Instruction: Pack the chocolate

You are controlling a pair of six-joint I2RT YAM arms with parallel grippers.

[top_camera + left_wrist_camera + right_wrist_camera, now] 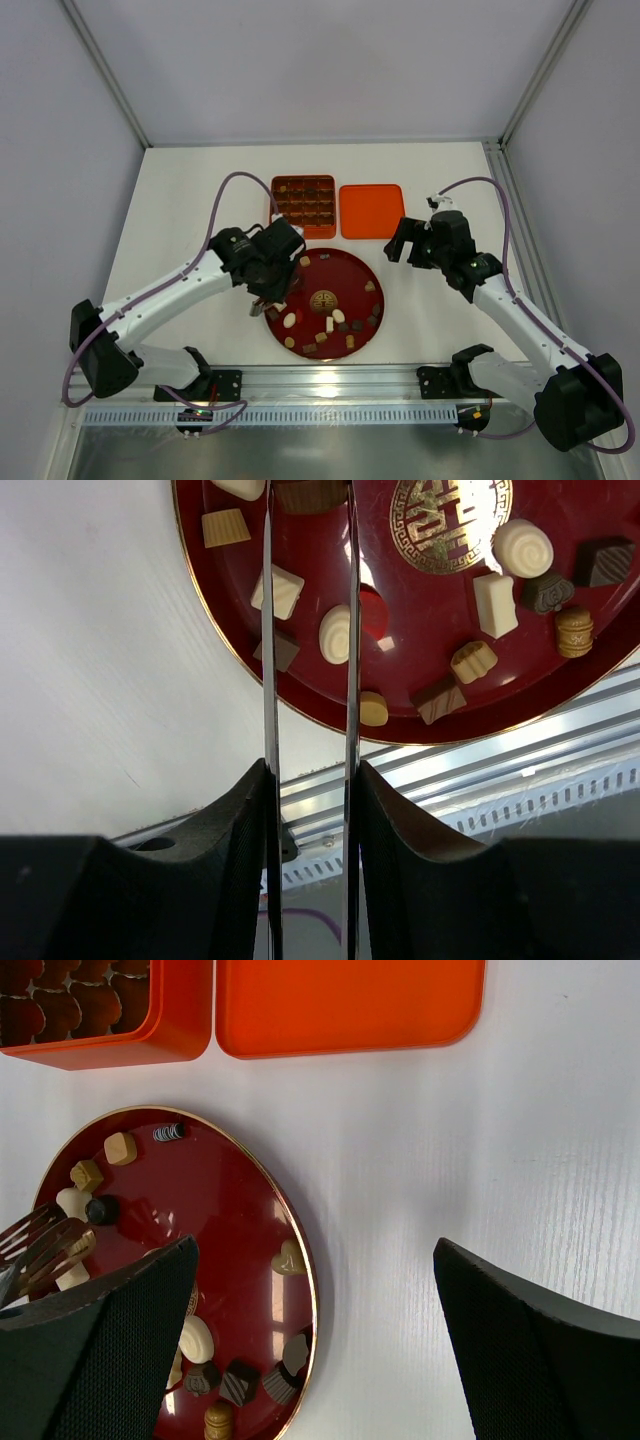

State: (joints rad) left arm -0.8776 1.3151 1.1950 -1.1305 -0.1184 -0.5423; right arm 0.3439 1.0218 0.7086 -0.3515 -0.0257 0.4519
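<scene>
Chocolate pieces [330, 325], dark brown, tan and cream-white, lie scattered on a round red plate [340, 275]. My left gripper [266, 268] is shut on metal tongs [268, 680] over the plate's left part [420, 620]. The tong tips pinch a brown piece [312, 494], which the right wrist view shows as tan [80, 1243]. An orange box [303, 205] with a grid of cells holds several dark pieces. My right gripper [405, 240] is open and empty above the bare table, right of the plate [230, 1210].
The flat orange lid [372, 211] lies right of the box, also in the right wrist view [345, 1000]. An aluminium rail [330, 380] runs along the near table edge. Frame posts stand at the back corners.
</scene>
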